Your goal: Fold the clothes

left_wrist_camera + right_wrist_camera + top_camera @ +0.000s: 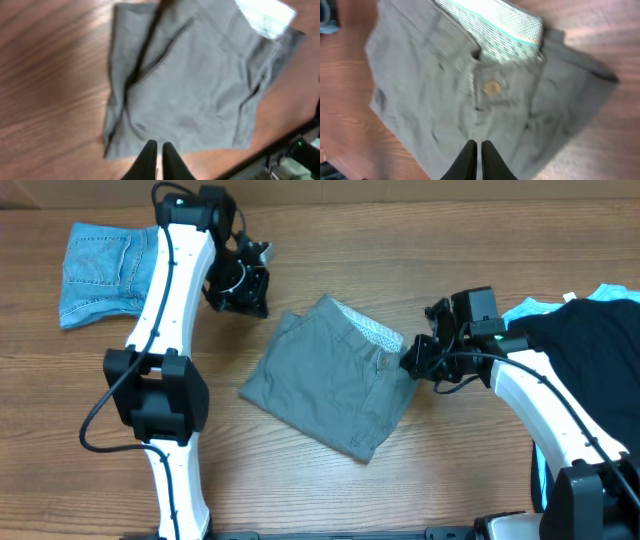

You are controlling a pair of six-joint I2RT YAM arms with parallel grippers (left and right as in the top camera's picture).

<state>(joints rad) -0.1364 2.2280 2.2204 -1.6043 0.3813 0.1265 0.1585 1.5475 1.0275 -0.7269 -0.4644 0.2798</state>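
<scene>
The grey trousers (330, 380) lie folded into a compact bundle mid-table, waistband and whitish lining (372, 330) toward the far right. My left gripper (258, 305) hovers off their far-left corner, shut and empty. In the left wrist view its gripper (158, 146) sits just off the near edge of the trousers (195, 85). My right gripper (408, 364) is at the trousers' right edge, shut. In the right wrist view it (478, 145) hangs over the grey cloth (435, 90) below the brass button (491, 87), with nothing seen between the jaws.
Light-blue denim shorts (100, 270) lie at the far left. A black garment (590, 330) on a pale-blue one (612, 292) is heaped at the right edge, under my right arm. Bare wooden table (330, 490) lies in front.
</scene>
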